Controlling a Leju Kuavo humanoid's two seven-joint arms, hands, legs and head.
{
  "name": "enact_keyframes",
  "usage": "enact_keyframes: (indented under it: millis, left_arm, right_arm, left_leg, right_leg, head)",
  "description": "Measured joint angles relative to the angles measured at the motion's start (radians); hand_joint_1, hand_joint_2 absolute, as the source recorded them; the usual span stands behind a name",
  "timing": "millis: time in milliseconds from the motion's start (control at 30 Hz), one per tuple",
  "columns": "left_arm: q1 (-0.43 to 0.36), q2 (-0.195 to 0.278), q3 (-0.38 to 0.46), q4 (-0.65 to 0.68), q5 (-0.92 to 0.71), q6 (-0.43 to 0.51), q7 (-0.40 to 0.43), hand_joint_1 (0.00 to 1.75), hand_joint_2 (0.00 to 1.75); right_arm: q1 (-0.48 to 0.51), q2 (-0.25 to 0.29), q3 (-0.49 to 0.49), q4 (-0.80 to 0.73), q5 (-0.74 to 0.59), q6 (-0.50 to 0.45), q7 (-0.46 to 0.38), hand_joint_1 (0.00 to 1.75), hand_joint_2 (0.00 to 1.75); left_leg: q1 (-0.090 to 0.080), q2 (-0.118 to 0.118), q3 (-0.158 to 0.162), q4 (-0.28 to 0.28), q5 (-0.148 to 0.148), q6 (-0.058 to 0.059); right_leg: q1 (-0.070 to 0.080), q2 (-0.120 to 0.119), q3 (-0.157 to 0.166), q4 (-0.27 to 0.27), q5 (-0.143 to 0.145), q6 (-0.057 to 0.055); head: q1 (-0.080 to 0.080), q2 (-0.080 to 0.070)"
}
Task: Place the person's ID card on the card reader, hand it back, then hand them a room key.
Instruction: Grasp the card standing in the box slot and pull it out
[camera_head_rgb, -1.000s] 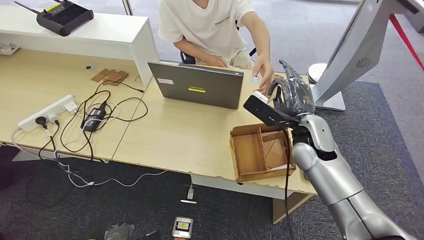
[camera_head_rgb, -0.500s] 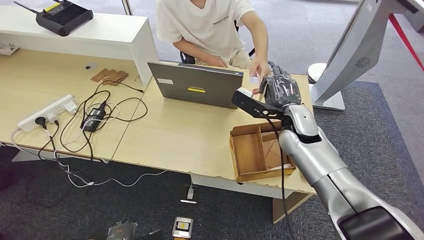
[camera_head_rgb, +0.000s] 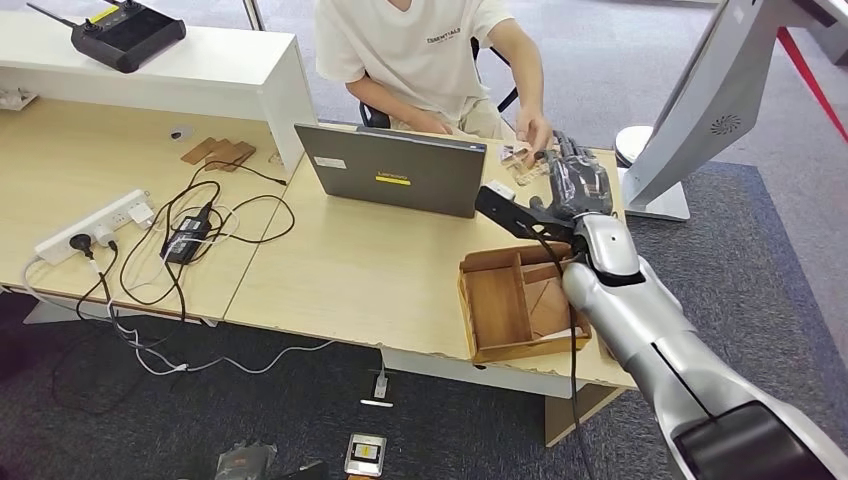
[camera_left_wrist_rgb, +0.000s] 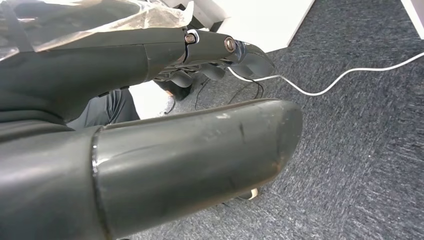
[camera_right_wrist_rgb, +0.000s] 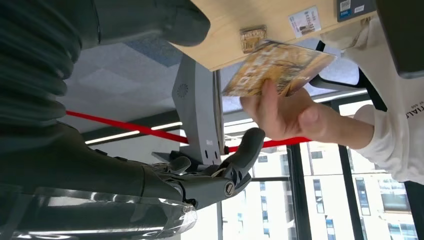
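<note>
The card (camera_right_wrist_rgb: 278, 67), yellow and patterned, is held in the person's hand (camera_right_wrist_rgb: 285, 112) above the table's far right corner (camera_head_rgb: 600, 165). The right hand (camera_head_rgb: 575, 180) hovers just beside it, fingers (camera_right_wrist_rgb: 245, 152) spread and holding nothing. The left hand (camera_left_wrist_rgb: 150, 150) hangs over carpet, fingers slightly apart.

the head view is looking forward and down from high on the robot, taking in the whole bench (camera_head_rgb: 350, 270) and the person (camera_head_rgb: 430, 55) seated behind it. the right wrist view is sitting close behind the right robot hand (camera_right_wrist_rgb: 210, 175), turned upside down, sharing that person and bench edge. the left wrist view is facing carpeted floor (camera_left_wrist_rgb: 360, 150).
</note>
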Motion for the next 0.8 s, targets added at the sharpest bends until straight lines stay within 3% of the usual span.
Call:
enact_keyframes:
  millis: [300,467,800]
  left_arm:
    - [0.014,0.001,0.018,0.000,0.008,0.019,-0.014,0.00,0.00]
    - [0.029,0.005,0.033,0.001,0.022,0.034,-0.019,0.00,0.00]
    - [0.091,0.023,0.076,0.005,0.103,0.114,-0.036,0.00,0.00]
  right_arm:
    - [-0.055,-0.032,0.024,-0.026,0.273,-0.151,0.009,0.00,1.75]
    - [-0.067,-0.101,0.029,-0.104,0.428,-0.183,0.013,0.00,1.75]
    - [-0.071,-0.249,0.015,-0.199,0.529,-0.209,0.053,0.00,1.75]
  left_leg:
    - [0.000,0.000,0.000,0.000,0.000,0.000]
    - [0.000,0.000,0.000,0.001,0.000,0.000]
    - [0.000,0.000,0.001,0.001,0.000,0.000]
  right_leg:
    - [0.000,0.000,0.000,0.000,0.000,0.000]
    - [0.000,0.000,0.000,-0.001,0.000,0.000]
    - [-0.001,0.000,0.000,-0.001,0.000,0.000]
  head:
    - [0.000,0.000]
    - [0.000,0.000]
    - [0.000,0.000]
